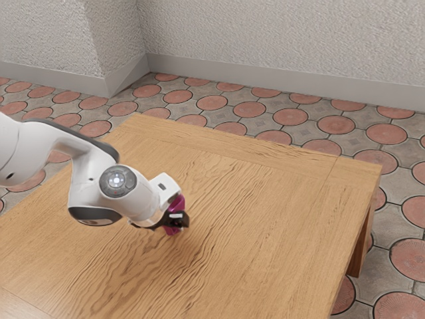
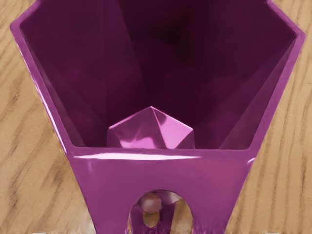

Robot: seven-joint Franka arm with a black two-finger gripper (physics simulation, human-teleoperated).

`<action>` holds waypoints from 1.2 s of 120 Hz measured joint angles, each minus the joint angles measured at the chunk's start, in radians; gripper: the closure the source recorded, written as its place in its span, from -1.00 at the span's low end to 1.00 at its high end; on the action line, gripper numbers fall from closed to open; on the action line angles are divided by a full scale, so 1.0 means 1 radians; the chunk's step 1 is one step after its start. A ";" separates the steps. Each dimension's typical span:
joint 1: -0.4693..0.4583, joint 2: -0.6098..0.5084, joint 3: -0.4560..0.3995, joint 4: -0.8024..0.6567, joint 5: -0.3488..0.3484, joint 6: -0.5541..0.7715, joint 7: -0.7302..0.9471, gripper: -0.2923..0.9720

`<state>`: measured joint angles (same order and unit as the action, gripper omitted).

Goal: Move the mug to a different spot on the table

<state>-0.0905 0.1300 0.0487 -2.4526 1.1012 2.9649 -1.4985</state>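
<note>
While the gripper (image 1: 176, 220) sits at the mug (image 2: 161, 168) (magenta), its hold is unclear.

One mug, one tabletop, one arm: a short tally.

Counting it off: a single glossy magenta mug with flat angular sides (image 1: 174, 202), just the one. One light wooden tabletop (image 1: 265, 199). One white robot arm (image 1: 99, 186), and one black hand (image 1: 174, 222) at its end. From the wrist view, it's the same lone mug (image 2: 156, 73): one handle (image 2: 112, 195), one oval hole through it, and one faceted bump on the inside floor (image 2: 150, 129).
</note>
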 joint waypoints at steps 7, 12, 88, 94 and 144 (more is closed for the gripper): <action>-0.005 -0.026 -0.001 -0.012 0.000 -0.003 0.001 -0.37; -0.007 -0.041 -0.002 -0.019 0.000 -0.005 0.002 -0.39; -0.090 -0.152 -0.005 0.556 -0.939 -0.724 0.409 -0.49; -0.047 -0.133 -0.005 0.641 -1.014 -0.824 0.502 -0.50; 0.082 -0.063 0.059 1.008 -1.186 -1.300 1.119 -0.50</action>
<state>-0.0085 0.0670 0.1073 -1.4444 -0.0848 1.6652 -0.3796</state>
